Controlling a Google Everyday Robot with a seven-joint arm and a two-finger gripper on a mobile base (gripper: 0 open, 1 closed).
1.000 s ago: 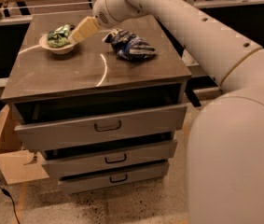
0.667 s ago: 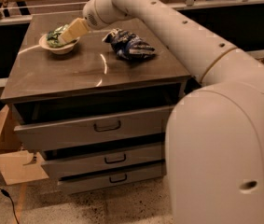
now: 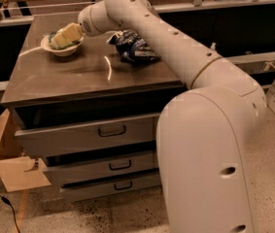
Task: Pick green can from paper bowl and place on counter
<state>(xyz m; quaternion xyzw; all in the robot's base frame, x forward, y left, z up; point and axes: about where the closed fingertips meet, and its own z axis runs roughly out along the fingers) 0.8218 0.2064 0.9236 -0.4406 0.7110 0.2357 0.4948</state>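
Claw in the bowl at the counter's far-left corner

Claw point(image 3: 63, 36) sits low inside the paper bowl point(image 3: 59, 52), tilted down to the left. Cannot tell whether it is wide, narrow or holding anything. Green can point(image 3: 54, 40) lies in the bowl under the claw, with only green slivers showing at the claw's left side. The bowl stands near the left and back edges of the counter point(image 3: 78, 76). Bare glossy top runs from the bowl forward to the front edge and right towards the middle. Right of centre, near the back, lies a blue-and-white snack bag point(image 3: 134, 50), well apart from the bowl. The arm point(image 3: 176, 47) crosses above the bag and the counter's right-hand edge. Three drawers point(image 3: 98, 132) sit below the front edge.
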